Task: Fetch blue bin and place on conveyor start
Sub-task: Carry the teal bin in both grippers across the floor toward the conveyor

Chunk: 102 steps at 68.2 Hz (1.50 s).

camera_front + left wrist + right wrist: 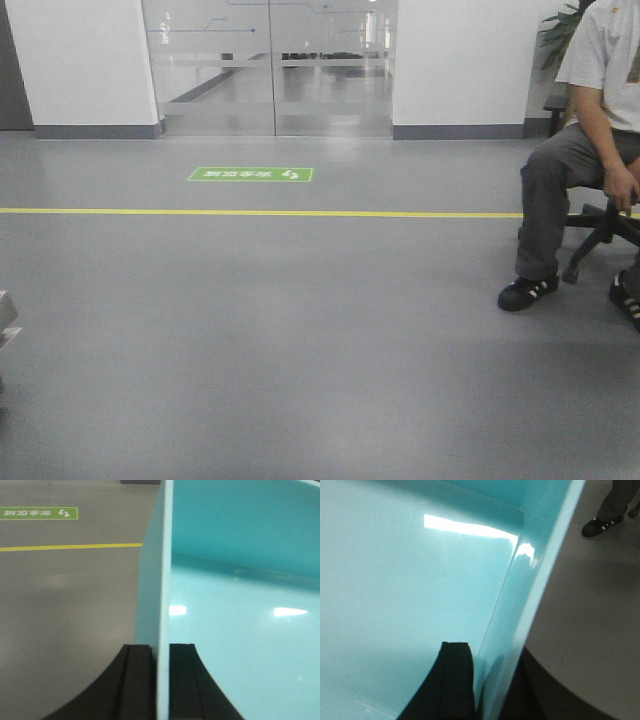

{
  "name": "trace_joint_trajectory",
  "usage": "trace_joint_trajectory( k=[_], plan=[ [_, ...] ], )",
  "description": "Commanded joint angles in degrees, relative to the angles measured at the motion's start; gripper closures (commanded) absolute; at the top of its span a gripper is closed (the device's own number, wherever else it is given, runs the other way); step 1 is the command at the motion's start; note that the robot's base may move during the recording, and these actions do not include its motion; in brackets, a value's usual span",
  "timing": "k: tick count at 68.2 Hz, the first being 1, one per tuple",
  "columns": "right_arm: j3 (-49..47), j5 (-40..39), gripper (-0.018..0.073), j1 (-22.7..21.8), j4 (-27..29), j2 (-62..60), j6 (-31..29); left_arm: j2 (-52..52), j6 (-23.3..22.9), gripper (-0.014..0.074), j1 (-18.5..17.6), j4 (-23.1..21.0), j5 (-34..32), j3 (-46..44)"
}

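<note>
With each arm's jaws pinching a bin (240, 605) wall, uneven motion may wrench it loose near the man (590, 150) at 2 o'clock.

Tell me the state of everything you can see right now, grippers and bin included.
Blue bin, held by both grippers, nothing visible inside.
Left gripper, shut on the bin's wall.
Right gripper, shut on the bin's wall.
Glass doors, closed.
Person, seated on a chair.
</note>
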Motion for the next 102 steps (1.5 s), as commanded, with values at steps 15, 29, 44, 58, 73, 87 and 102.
trace_joint_trajectory(
  k=[15, 29, 44, 58, 73, 87, 102],
  plan=[
    [-0.4, -2.7, 0.0712, 0.0, 0.3, -0.3, -1.8, -1.1, -0.8, 0.0708, -0.5, -1.0, -4.9, -0.5],
    [-0.4, -6.0, 0.0712, 0.0, 0.3, -0.2, -1.8, -1.1, -0.8, 0.0708, -0.5, -0.9, -4.9, -0.5],
    [-0.4, -13.3, 0.0712, 0.0, 0.3, 0.3, -1.8, -1.1, -0.8, 0.0708, -0.5, -0.8, -4.9, -0.5],
    [-0.4, -22.5, 0.0712, 0.0, 0.3, 1.1, -1.8, -1.1, -0.8, 0.0708, -0.5, -0.8, -4.9, -0.5],
    [-0.4, -30.7, 0.0712, 0.0, 0.3, 2.0, -1.8, -1.1, -0.8, 0.0708, -0.3, -0.5, -4.9, -0.5],
    [-0.4, -33.8, 0.0712, 0.0, 0.3, 2.1, -1.8, -1.1, -0.8, 0.0708, -0.3, -0.5, -4.9, -0.5],
    [-0.4, -34.2, 0.0712, 0.0, 0.3, 2.1, -1.8, -1.1, -0.8, 0.0708, -0.3, -0.5, -4.9, -0.5]
  ],
)
